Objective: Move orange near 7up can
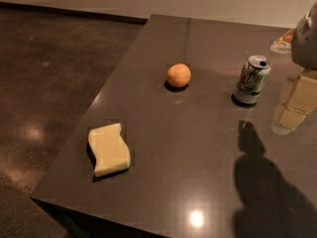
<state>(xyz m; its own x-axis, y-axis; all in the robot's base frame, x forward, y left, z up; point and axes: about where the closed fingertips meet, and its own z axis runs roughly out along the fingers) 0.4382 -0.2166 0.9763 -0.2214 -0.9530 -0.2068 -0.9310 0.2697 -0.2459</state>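
The orange [178,75] sits on the dark grey table [198,152], towards the back middle. The 7up can [252,80] stands upright to the right of it, about a can's height of bare tabletop between them. My gripper [292,108] hangs at the right edge of the view, just right of the can and above the table, with nothing seen in it. It is well apart from the orange. The grey arm housing [307,38] shows above it.
A pale yellow wavy-edged sponge [109,150] lies near the table's front left corner. The table's left and front edges drop to a dark polished floor [44,83]. The arm's shadow [262,182] falls on the front right of the tabletop.
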